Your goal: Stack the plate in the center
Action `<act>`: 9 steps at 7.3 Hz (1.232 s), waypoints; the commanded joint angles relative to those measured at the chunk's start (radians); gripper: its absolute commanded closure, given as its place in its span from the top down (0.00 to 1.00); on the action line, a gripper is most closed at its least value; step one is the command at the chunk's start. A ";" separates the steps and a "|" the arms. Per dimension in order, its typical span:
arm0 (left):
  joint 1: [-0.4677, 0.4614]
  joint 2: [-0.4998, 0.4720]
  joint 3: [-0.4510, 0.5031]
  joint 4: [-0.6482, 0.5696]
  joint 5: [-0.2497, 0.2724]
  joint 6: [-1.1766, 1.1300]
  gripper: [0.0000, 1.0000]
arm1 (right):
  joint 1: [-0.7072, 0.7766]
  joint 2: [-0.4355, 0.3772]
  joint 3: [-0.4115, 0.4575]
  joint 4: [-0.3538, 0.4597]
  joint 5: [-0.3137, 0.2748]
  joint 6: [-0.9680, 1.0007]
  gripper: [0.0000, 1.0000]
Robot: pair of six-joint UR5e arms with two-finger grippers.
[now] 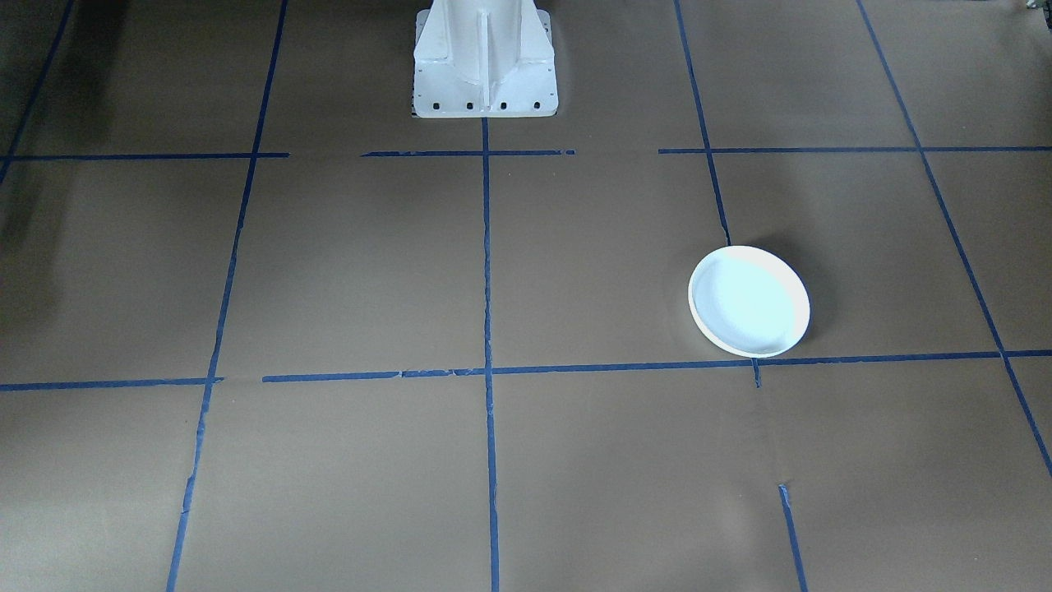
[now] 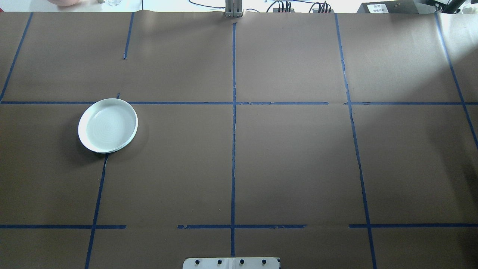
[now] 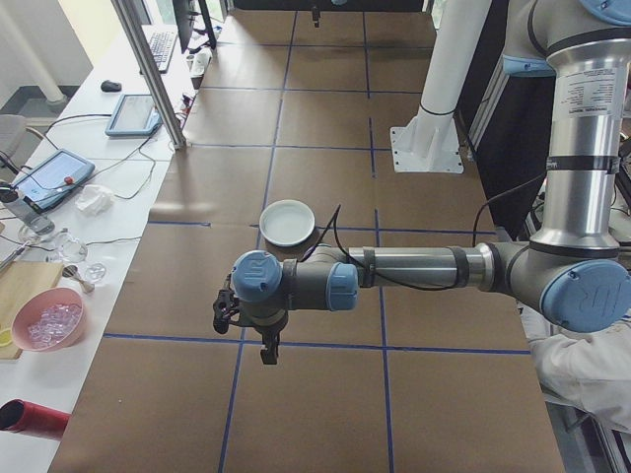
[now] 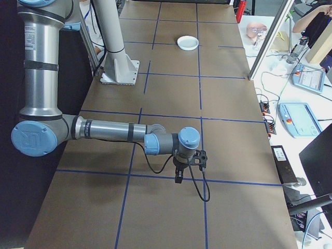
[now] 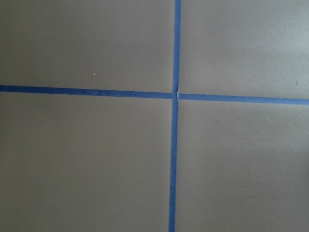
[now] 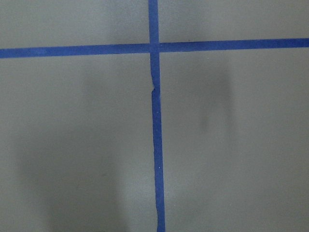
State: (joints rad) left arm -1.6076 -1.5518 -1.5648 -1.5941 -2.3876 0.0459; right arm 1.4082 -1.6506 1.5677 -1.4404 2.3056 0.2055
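Note:
One white plate (image 1: 749, 302) lies on the brown paper on the robot's left half of the table, beside a crossing of blue tape lines (image 2: 108, 125) (image 3: 287, 222) (image 4: 188, 42). My left gripper (image 3: 268, 350) hangs high over the table's left end, well short of the plate and pointing down. At the opposite end, the right gripper (image 4: 179, 178) also hangs pointing down, far from the plate. Both show only in the side views, so I cannot tell whether they are open or shut. Each wrist view holds only paper and a tape cross.
The white robot pedestal (image 1: 483, 62) stands at the table's middle on the robot's side. Blue tape (image 2: 233, 123) divides the paper into squares. A side bench holds tablets (image 3: 49, 175) and a pink bowl (image 3: 46, 320). Crumpled white cloth or plastic shows below the left arm.

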 commanded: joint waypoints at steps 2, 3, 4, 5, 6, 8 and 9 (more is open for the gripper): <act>0.000 0.002 0.009 0.000 0.033 0.068 1.00 | 0.000 0.000 0.000 0.000 0.000 0.000 1.00; 0.000 0.001 0.006 0.000 0.031 0.068 1.00 | 0.000 0.000 0.000 0.000 0.000 0.000 1.00; 0.000 0.001 0.006 -0.003 0.031 0.068 1.00 | 0.000 -0.001 0.000 0.000 0.000 0.000 1.00; 0.000 -0.007 0.002 -0.003 0.036 0.069 1.00 | 0.000 0.000 0.000 0.000 0.000 0.000 1.00; 0.000 -0.014 -0.001 -0.003 0.036 0.069 1.00 | 0.000 0.000 0.000 0.000 0.000 0.000 1.00; 0.000 -0.016 -0.003 -0.003 0.033 0.068 1.00 | 0.000 0.000 0.000 0.000 0.000 0.000 1.00; 0.000 -0.016 -0.003 -0.003 0.030 0.069 1.00 | 0.000 0.000 0.000 0.000 0.000 0.000 1.00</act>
State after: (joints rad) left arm -1.6072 -1.5669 -1.5660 -1.5969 -2.3543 0.1140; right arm 1.4082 -1.6506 1.5677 -1.4404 2.3056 0.2056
